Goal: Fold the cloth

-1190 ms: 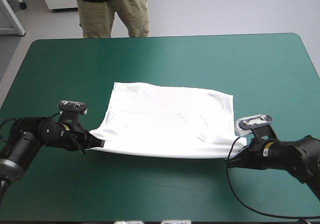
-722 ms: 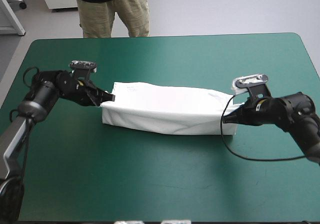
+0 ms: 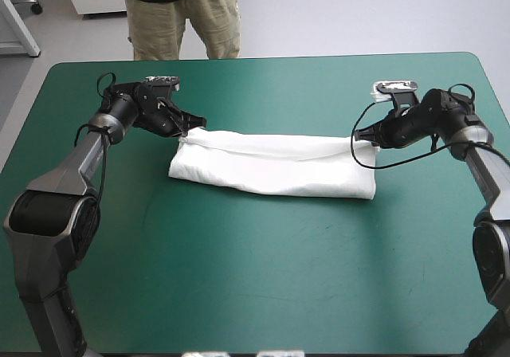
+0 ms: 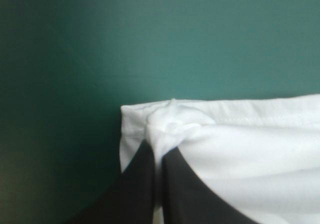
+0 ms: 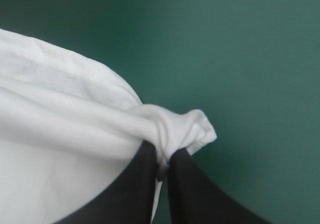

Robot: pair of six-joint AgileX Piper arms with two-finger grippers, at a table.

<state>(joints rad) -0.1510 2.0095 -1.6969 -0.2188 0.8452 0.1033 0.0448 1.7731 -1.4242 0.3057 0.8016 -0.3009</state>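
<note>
High view: the T-shirt, folded into a long white band, is laid across the middle of the bench, one far corner pinched in the left pincer, the other in the right pincer.

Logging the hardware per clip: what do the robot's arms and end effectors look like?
The left arm and right arm have grey links joined by black joints, black toward the wrists. The left end effector and right end effector each carry two broad black fingers, curved like fins and tapering to a point.
</note>
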